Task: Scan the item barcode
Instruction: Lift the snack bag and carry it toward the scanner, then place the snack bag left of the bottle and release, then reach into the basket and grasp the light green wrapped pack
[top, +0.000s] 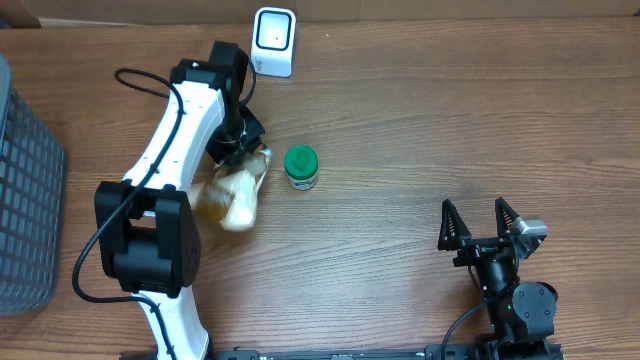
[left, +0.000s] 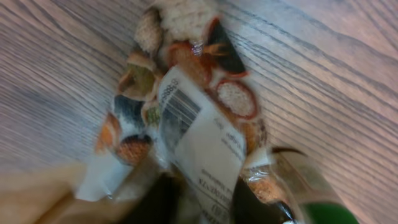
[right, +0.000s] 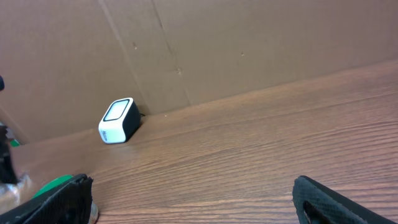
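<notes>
Scanner (top: 273, 41) stands upright at the far edge of the bench (top: 420, 130), against the cardboard backing, and serves as reference. The task item, a clear snack bag (top: 236, 190), hangs from the left hand above the bench in front of the scanner and slightly to its left, well apart from it. The left wrist view shows the bag's white label with the barcode (left: 180, 113) facing up toward the camera; the picture is blurred. The left hand (top: 246, 148) sits over the bag's end nearest the scanner; it still holds the bag, but whether it is starting to let go cannot be told. A green-lidded jar (top: 301, 167) stands in front of the scanner, just beside the bag on its right. The right hand (top: 474, 206) is fully released and empty, raised over the bench well to the scanner's right and nearer the robot. A grey basket (top: 22, 190) sits far to the scanner's left.
</notes>
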